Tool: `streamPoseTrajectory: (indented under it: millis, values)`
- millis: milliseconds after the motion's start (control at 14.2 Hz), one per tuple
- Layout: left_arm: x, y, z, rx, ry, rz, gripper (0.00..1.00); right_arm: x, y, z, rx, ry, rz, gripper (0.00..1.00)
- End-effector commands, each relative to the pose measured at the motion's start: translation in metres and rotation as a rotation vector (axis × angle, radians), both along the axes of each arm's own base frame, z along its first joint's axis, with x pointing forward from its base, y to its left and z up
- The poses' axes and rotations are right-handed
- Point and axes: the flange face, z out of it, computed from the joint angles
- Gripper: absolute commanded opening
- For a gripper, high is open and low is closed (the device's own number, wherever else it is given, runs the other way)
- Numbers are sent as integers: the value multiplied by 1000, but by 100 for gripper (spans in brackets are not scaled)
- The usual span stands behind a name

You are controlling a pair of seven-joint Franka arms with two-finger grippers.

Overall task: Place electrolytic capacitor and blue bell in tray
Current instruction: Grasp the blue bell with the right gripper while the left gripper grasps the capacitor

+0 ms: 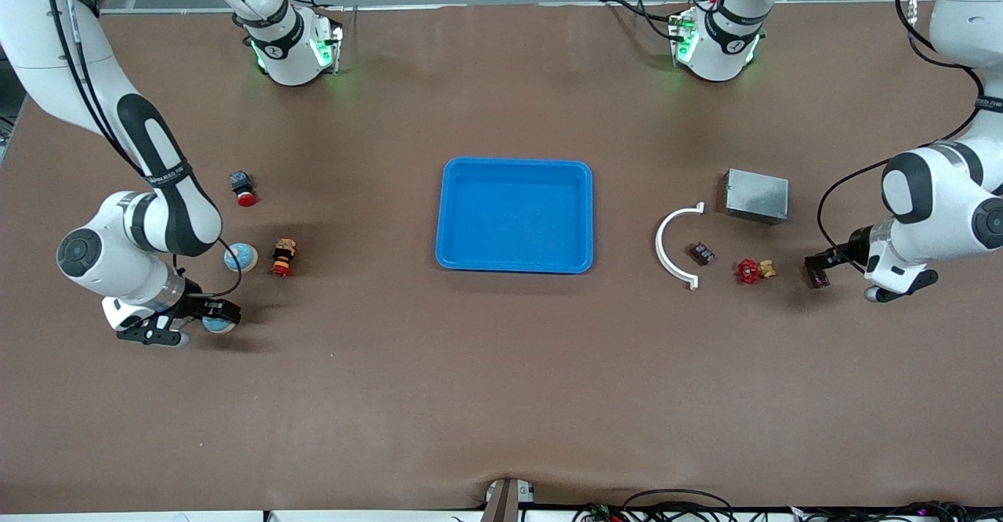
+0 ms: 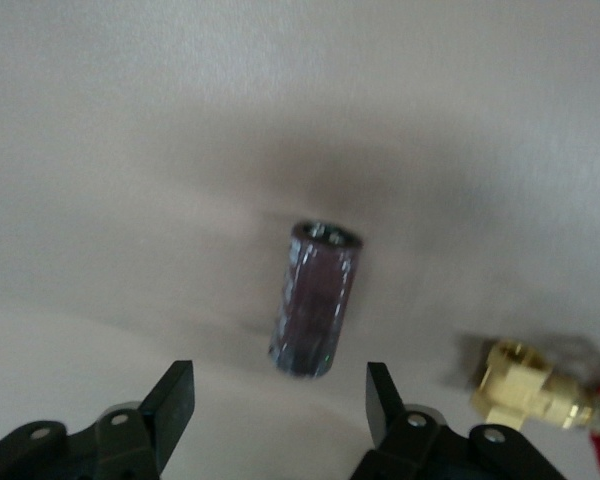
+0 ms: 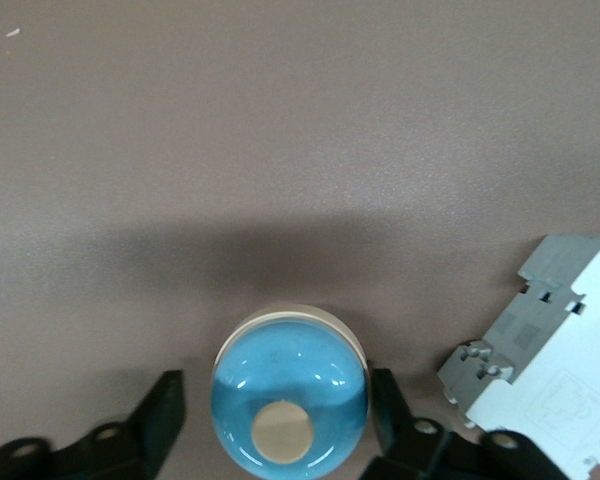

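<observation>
2 pincers straddle a glossy domed blue bell [image 3: 289, 400] and a cylindrical capacitor [image 2: 315, 298].

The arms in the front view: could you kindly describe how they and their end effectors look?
Both arms are glossy white with black joint bands and round grey joint caps. Loose black cables run along each. The bases glow green. The left end effector and right end effector are black, each with two flat, wedge-shaped fingers on bolted black mounts.

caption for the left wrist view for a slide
Left claw with a purple capacitor lying on the table between its fingers, a brass valve beside it.
</observation>
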Motion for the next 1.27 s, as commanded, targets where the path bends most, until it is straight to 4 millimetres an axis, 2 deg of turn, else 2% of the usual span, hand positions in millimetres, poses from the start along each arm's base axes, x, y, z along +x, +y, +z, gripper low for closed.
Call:
streamPoseTrajectory:
  millis: [0,212,494,565,706,918,988,1200]
  values:
    - [14,-6,-2,7,-11,32,78,6,8,1,2,-5,6,0]
    - [18,-2,-10,3,-10,20,80,8,22,12,4,1,-10,0]
    - [23,0,-21,-4,-4,24,75,4,57,61,6,98,-58,0]
    - [24,0,-22,-4,-4,24,68,3,68,74,3,118,-75,0]
    - [24,0,-22,-4,-4,24,40,-3,93,98,1,153,-133,0]
    - [23,1,-20,-6,-5,11,8,-17,161,139,-4,171,-222,0]
    - [23,4,-19,-10,-5,-10,0,-23,184,153,-10,176,-240,0]
    - [22,2,1,-19,1,-15,0,-48,254,187,-27,173,-308,0]
